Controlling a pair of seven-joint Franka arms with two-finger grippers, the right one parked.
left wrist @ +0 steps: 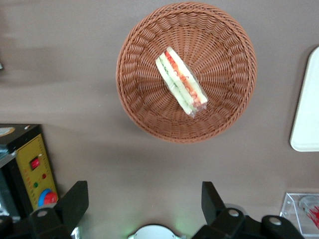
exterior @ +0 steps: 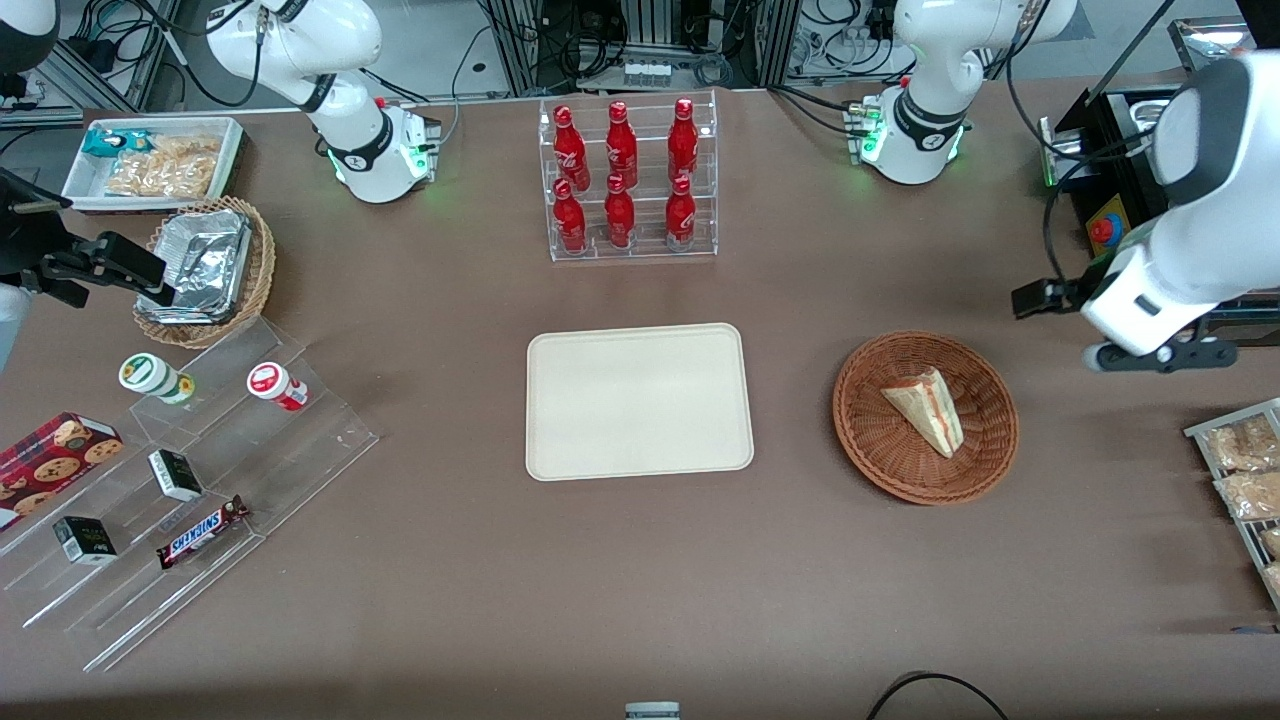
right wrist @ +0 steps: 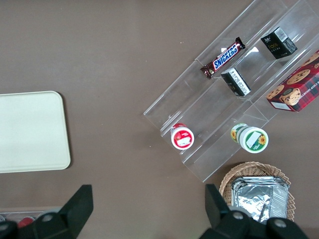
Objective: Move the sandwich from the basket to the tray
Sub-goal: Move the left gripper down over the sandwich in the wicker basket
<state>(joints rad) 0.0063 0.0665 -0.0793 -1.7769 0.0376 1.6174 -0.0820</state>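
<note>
The sandwich, a pale wedge with red and green filling, lies in the round reddish-brown wicker basket. The cream tray lies bare at the table's middle, beside the basket toward the parked arm's end. My left gripper hovers high over the table, off the basket's rim toward the working arm's end and farther from the front camera. Its fingers stand wide open with nothing between them.
An acrylic rack of red bottles stands farther from the camera than the tray. A black box with a red button sits near the gripper. Bagged snacks lie at the working arm's end; acrylic shelves at the parked arm's.
</note>
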